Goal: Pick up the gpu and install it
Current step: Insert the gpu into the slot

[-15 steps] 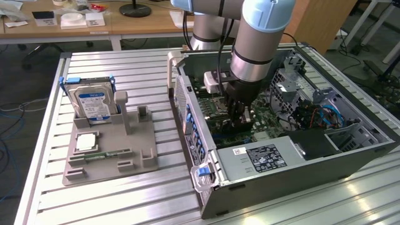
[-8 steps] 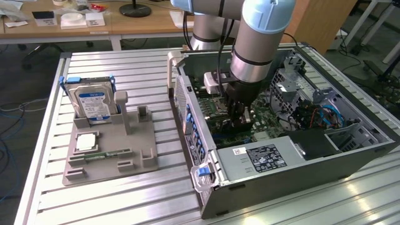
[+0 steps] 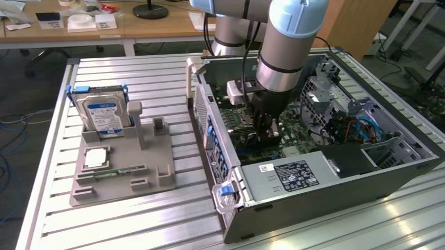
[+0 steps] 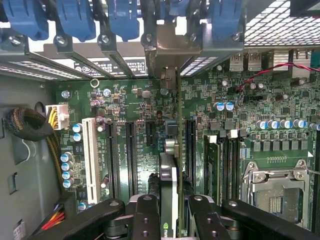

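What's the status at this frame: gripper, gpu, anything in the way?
Gripper shut on gpu, down inside the computer case. Card edge-on over the motherboard slots, not visibly seated. Nothing blocking seen.

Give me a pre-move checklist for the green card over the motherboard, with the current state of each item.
1. Grip: gripper jaws closed on the thin green gpu card, seen edge-on. Ok.
2. Bracket end: the card's silver metal bracket sits at the case's rear slot opening. Ok.
3. Card over a long black expansion slot: cannot tell which slot.
4. Card fully seated: cannot tell.
5. Red and black wires lie apart from the card. Ok.
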`<state>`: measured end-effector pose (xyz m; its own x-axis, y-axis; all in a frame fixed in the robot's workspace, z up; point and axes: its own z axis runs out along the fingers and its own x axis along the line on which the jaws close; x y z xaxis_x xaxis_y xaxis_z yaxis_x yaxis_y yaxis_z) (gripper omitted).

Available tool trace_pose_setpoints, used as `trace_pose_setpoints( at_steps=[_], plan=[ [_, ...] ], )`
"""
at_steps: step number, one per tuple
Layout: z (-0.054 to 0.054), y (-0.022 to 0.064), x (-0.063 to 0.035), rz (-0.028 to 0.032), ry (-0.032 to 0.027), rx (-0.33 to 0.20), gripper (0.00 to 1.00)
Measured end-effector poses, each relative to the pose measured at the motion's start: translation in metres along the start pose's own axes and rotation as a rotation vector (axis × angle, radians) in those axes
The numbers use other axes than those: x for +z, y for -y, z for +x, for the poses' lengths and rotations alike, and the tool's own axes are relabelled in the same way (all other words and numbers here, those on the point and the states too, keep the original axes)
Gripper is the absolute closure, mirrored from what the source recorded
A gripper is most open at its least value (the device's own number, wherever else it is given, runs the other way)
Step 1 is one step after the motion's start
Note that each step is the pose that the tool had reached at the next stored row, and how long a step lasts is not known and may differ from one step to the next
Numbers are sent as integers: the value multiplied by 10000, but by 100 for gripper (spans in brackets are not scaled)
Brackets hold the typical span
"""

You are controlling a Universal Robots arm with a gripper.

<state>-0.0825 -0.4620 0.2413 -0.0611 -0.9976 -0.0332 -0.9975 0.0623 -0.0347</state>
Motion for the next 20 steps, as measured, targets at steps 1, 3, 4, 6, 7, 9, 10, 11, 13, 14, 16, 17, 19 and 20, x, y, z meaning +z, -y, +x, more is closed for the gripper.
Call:
trace_pose_setpoints(
  at_steps=[1,3,4,6,7,9,10,11,13,14,16,17,19,20],
  plan=[
    [0,-3,1,2,1,1,73],
    [1,-15,8,10,4,-1,73],
    [1,-22,10,12,4,-2,73],
    [2,-28,12,12,2,-3,73],
    [3,-31,14,12,0,-2,73],
    [3,-33,17,11,-1,0,73],
    [3,-34,18,11,-2,0,73],
    [3,-34,22,11,-1,-1,73],
    [3,-35,29,12,1,0,73],
    [3,-34,37,14,5,-1,73],
    [3,-36,40,12,2,0,73],
    [3,-36,40,12,2,0,73],
    [3,-36,40,12,2,-1,73],
    [3,-35,40,13,2,-1,73]
  ],
)
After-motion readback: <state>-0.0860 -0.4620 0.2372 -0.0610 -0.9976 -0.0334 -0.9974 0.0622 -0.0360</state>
